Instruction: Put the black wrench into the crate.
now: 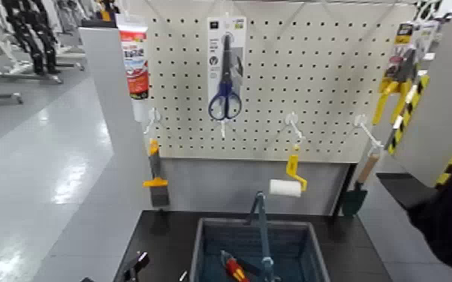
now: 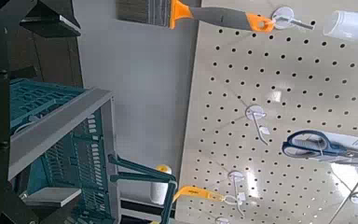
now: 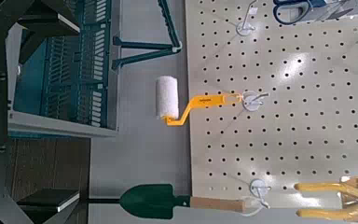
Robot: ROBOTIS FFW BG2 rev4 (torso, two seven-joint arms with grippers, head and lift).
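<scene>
The left gripper (image 2: pixel 79 112) and right gripper (image 3: pixel 77 112) are open, near the crate (image 1: pixel 311 244). Scissors (image 1: pixel 225 103) hang far, likely for easy grabbing.

Matt ribbed plastic crate (image 1: pixel 207 251)

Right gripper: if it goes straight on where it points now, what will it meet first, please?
Probably the near side rim of the crate, which shows between the right gripper's open fingers; depth is unclear.

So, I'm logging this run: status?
Left hand open, right hand open, both near crate. Black wrench: can't confirm. Crate's handle upright.
</scene>
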